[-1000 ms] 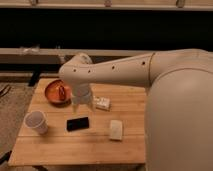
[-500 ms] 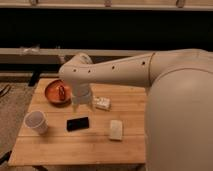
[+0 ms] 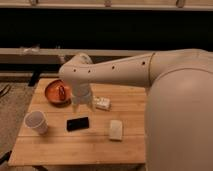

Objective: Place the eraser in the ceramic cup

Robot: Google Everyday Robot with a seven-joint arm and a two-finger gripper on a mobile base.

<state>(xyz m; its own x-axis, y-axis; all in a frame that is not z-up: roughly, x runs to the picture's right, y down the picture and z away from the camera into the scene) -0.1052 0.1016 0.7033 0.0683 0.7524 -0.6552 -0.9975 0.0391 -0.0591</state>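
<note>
You see the eraser (image 3: 78, 123) lying flat on the table (image 3: 65, 150). Nothing is touching it. Your gripper (image 3: 83, 105) hangs just behind the eraser, at the end of the big white arm (image 3: 115, 72). It is part open and holds nothing. The cup (image 3: 36, 122) stands upright to the left of the eraser, near but apart. A cream block (image 3: 116, 130) lies to the eraser's right. A small white box (image 3: 103, 103) sits behind and right of it. An orange dish (image 3: 56, 92) sits behind and left.
</note>
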